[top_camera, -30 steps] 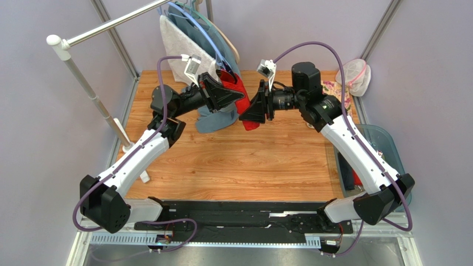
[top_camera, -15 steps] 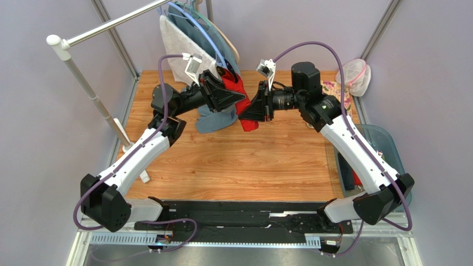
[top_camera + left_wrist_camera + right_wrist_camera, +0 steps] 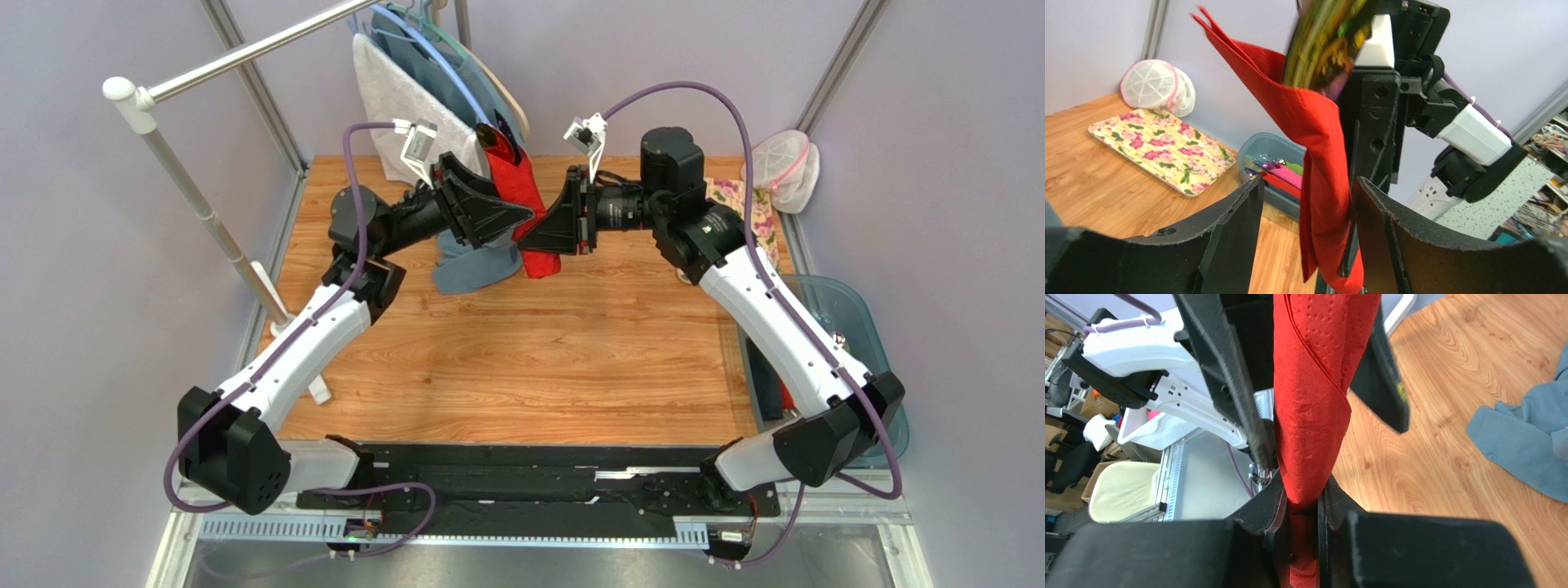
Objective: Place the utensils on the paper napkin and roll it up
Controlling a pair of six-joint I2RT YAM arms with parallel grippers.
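Left gripper (image 3: pixel 1308 187) of mine has just let go; its jaws, clamped a second ago, now stand apart on either side of the paper napkin (image 3: pixel 1318 128); my right gripper (image 3: pixel 1303 505) has meanwhile closed and pinches the napkin near its lower end, so the sheet has passed from one hand to the other; it hangs upright in the air above the far middle of the table (image 3: pixel 552 355), not lying on it, and a shiny dark thing sticks out of the napkin's top; I judge the task well along, since the napkin is already wrapped around that thing; it is thin red paper, embossed with fine dots, folded lengthwise into a soft narrow band with a slanting overlap and loose pointed corners at the top; limp, and likely easy to tear; the table is smooth, pale-grained wood; a blue-grey cloth (image 3: pixel 1524 441) lies crumpled on it, and a floral tray (image 3: pixel 1161 147) lies flat further off.
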